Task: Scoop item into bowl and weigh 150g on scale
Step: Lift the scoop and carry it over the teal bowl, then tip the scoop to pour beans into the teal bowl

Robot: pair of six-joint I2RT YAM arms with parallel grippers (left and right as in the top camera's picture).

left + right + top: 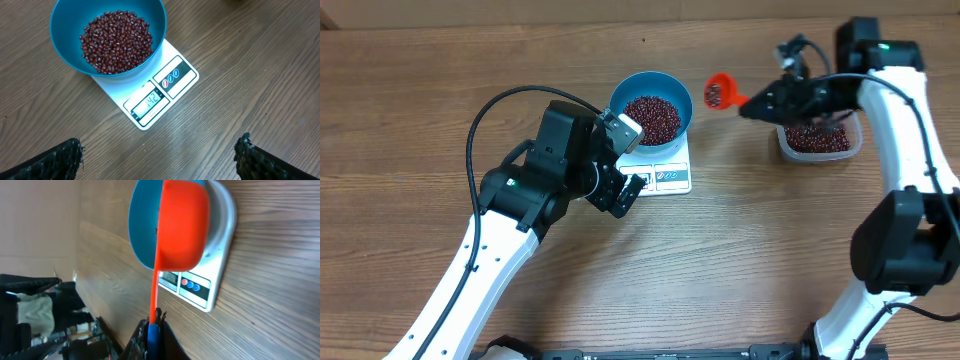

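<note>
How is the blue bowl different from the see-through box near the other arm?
The bowl is round and bright blue; the tub is clear and boxy with rounded corners. The bowl stands on the white scale; the tub stands straight on the table. The bowl is out in the open; the right arm hangs over part of the tub. Both hold dark red-brown beans.

One bowl [62, 20], one scale [120, 92], one scoop [718, 92], one tub [820, 156], two arms [490, 250] [910, 120], countless beans [651, 115].
</note>
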